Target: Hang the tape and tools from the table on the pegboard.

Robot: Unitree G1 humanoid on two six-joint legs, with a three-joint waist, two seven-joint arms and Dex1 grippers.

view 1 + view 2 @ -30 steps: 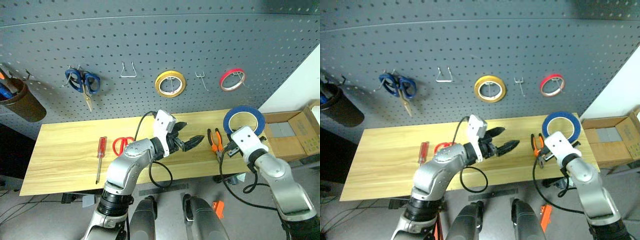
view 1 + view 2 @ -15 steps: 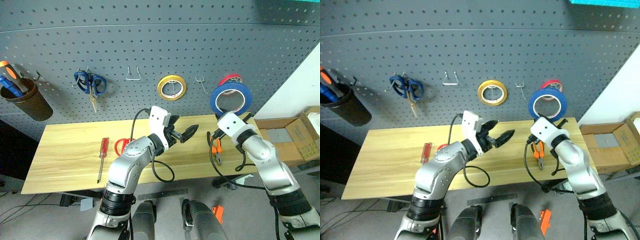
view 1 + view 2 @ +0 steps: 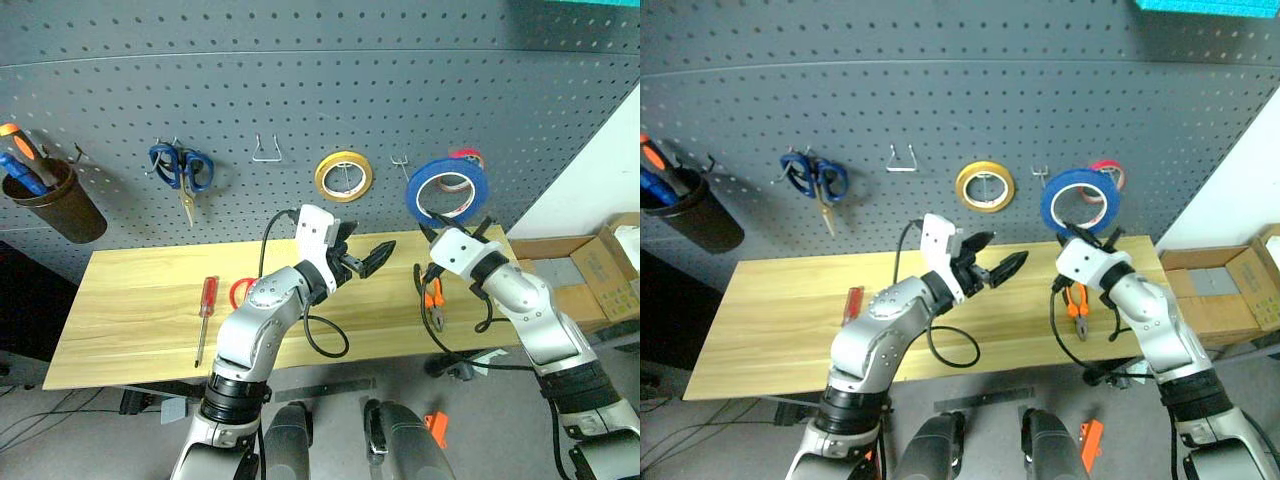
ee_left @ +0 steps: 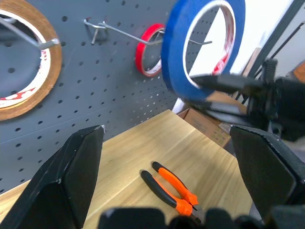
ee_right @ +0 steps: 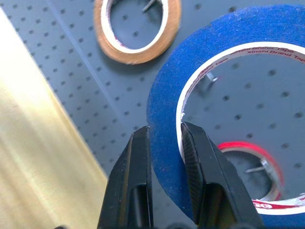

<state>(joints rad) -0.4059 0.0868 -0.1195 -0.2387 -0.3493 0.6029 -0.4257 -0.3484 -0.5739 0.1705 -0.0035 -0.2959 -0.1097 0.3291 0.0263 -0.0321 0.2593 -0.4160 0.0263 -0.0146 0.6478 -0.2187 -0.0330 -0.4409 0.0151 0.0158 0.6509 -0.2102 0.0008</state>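
While the blue tape (image 3: 446, 189) is gripped by its lower band between the clenched fingers of the right gripper (image 5: 164, 157), it is held upright in front of the pegboard (image 3: 300, 90) — just beside a bare metal hook (image 3: 401, 160) and overlapping the red ring (image 3: 462, 166) hung behind it. The yellow ring (image 3: 343, 175) is seen on its own hook nearby, and blue-handled scissors (image 3: 180, 167) are hung further left. The left gripper (image 3: 362, 260) is held above the table (image 3: 130, 300) with its fingers spread wide, nothing between them. On the table are left the pliers (image 3: 433, 297), the screwdriver (image 3: 203, 312) and the red-handled scissors (image 3: 240, 292) — partly hidden behind the left arm.
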